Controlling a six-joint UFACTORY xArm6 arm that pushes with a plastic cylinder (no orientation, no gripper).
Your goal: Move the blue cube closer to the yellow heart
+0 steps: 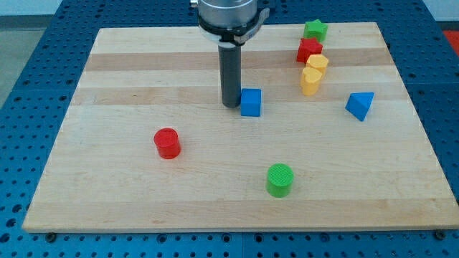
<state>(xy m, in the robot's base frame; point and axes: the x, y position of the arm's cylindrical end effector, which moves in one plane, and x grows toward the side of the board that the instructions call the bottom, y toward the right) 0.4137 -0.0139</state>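
One tip point(231, 105) touching blue cube point(250, 102) on its left, yellow heart point(310, 81) apart, no jaws visible

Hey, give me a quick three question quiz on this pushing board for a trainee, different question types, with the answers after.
1. True or false: my tip stands just to the view's left of the blue cube.
2. Which block lies nearest the view's bottom? A) red cylinder B) green cylinder C) blue triangular block
3. Fill in: the yellow heart lies to the view's ____ of the blue cube.

Key: 1 true; 2 B; 3 right.
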